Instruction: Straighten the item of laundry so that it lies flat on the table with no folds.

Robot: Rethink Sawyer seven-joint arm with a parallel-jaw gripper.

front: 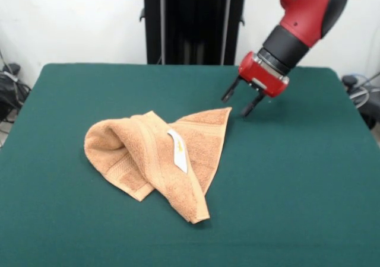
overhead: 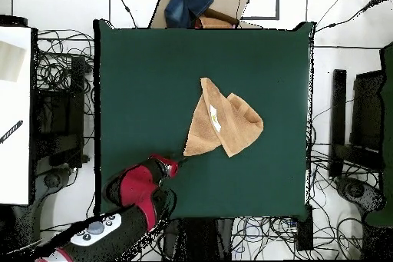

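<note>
The orange-tan terry towel lies crumpled and folded over itself left of the middle of the dark green table. One corner points up and right, and its white label faces up. In the overhead view the towel sits right of centre. My gripper hangs just above the table beside that raised corner, a little to its right, with its two black fingers apart and nothing between them. In the overhead view the gripper is next to the towel's lower left corner.
The black pedestal stands at the table's far side. In the overhead view cardboard and a blue cloth lie off the top edge, cables surround the table, and a white surface is at the left.
</note>
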